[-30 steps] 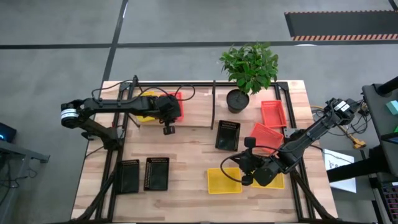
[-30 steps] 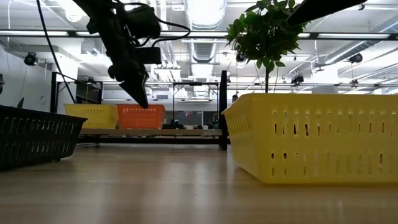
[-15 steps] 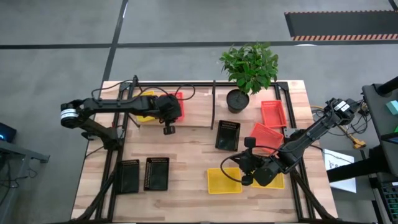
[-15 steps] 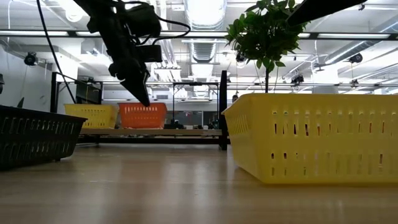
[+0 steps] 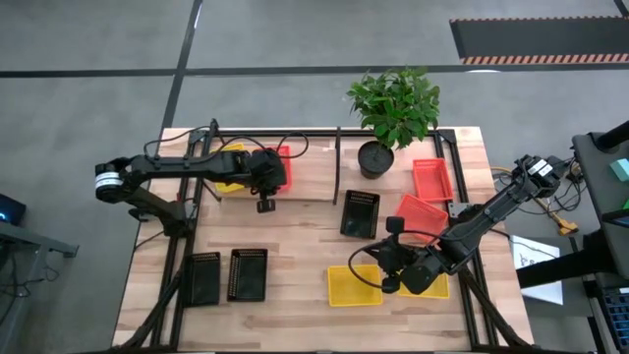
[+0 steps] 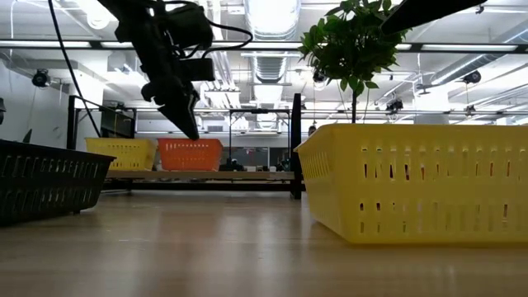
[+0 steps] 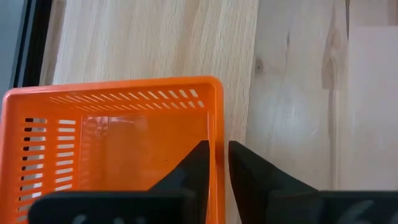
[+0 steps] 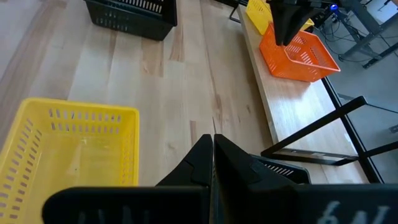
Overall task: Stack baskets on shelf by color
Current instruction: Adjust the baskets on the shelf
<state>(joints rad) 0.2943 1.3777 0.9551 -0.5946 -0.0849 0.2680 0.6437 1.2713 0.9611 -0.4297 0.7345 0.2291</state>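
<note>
Where the left gripper [image 7: 219, 163] straddles one wall of the orange basket [image 7: 112, 137], its fingers stand narrowly apart (contact with the rim is hard to judge). That basket sits on the shelf [image 5: 313, 167] beside a yellow basket [image 6: 122, 153]. The right gripper [image 8: 212, 155], closed and empty, hovers near another yellow basket [image 8: 68, 155] on open tabletop.

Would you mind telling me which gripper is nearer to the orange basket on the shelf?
Left. The left gripper straddles the wall of the orange basket on the shelf. The right gripper is across the table, over a yellow basket.
</note>
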